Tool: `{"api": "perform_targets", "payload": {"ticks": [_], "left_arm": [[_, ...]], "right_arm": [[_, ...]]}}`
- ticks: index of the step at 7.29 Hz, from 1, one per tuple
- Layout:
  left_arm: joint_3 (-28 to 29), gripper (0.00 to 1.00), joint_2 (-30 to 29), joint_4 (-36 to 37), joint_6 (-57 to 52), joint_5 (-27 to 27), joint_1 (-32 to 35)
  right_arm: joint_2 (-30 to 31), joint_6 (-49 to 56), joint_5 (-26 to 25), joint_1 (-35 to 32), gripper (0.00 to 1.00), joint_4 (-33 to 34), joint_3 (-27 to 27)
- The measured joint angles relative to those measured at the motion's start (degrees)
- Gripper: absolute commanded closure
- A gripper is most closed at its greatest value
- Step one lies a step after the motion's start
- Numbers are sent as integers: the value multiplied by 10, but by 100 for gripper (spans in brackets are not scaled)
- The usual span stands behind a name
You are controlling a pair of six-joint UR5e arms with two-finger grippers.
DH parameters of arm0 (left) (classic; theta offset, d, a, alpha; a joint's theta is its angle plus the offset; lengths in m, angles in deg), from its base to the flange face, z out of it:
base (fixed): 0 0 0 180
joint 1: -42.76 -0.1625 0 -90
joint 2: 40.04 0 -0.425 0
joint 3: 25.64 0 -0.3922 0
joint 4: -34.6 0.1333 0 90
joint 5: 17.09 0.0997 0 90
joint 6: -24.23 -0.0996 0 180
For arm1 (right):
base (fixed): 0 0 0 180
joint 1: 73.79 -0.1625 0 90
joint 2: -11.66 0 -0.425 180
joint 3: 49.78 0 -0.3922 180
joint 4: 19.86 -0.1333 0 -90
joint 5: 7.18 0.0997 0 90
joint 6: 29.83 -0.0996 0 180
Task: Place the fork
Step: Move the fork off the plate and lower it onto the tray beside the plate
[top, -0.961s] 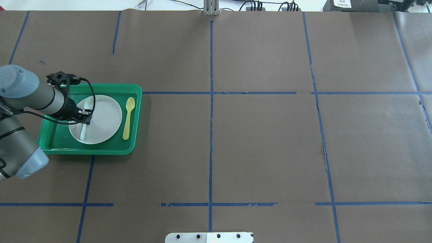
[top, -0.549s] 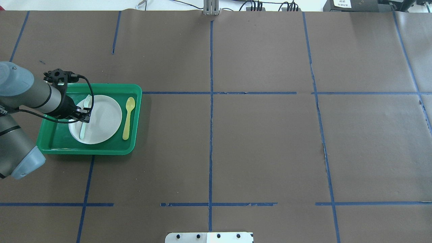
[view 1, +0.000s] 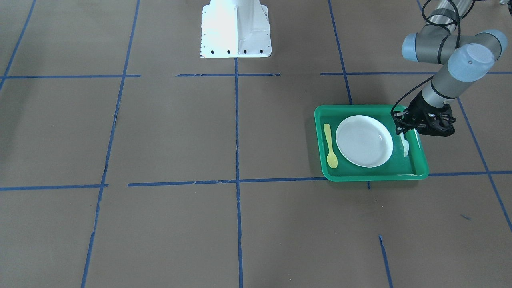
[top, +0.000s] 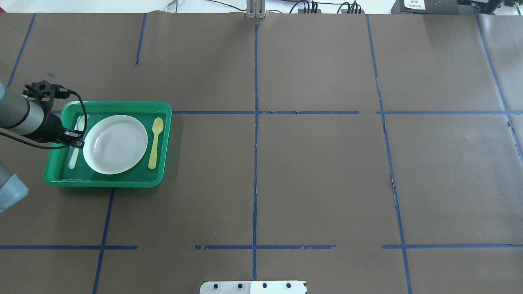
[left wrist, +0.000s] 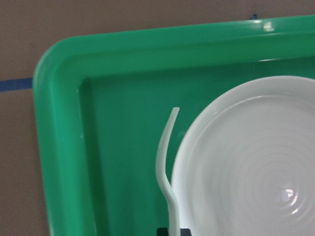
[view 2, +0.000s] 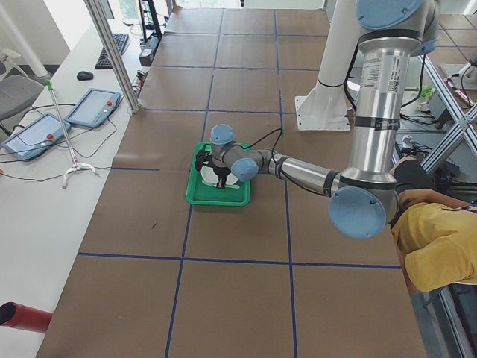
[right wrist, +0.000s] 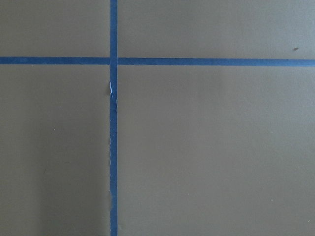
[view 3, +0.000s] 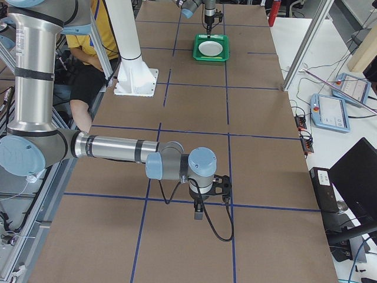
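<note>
The pale grey-green fork (top: pixel 72 159) is over the strip of green tray (top: pixel 110 105) floor left of the white plate (top: pixel 115 144), tines toward the far side. My left gripper (top: pixel 77 141) is shut on the fork's middle. In the front-facing view the gripper (view 1: pixel 401 130) holds the fork (view 1: pixel 405 147) beside the plate (view 1: pixel 364 141). The left wrist view shows the fork (left wrist: pixel 165 147) edge-on next to the plate's rim (left wrist: pixel 246 162). I cannot tell whether it touches the tray. My right gripper (view 3: pixel 198 213) hangs over bare table far away; I cannot tell whether it is open or shut.
A yellow plastic spoon (top: pixel 155 143) lies in the tray right of the plate. The tray wall (left wrist: pixel 59 137) rises close beside the fork. Brown paper with blue tape lines covers the table. The robot's white base plate (view 1: pixel 236 28) stands at the near middle edge.
My left gripper has moved to the left with the fork, from over the plate's left part to the tray floor beside the plate.
</note>
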Motion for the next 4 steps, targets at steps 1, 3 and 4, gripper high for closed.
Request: {"api": "perform_targets", "payload": {"ticks": [1,3,4], "left_arm": [[13,100,-2,0,0,-1,0],[24,4,-7,0,2,0,0],[25,1,-8,-1,2,0,0]], "right_arm": [[0,0,0,0,0,0,0],[0,0,0,0,0,0,0],[0,0,0,0,0,0,0]]}}
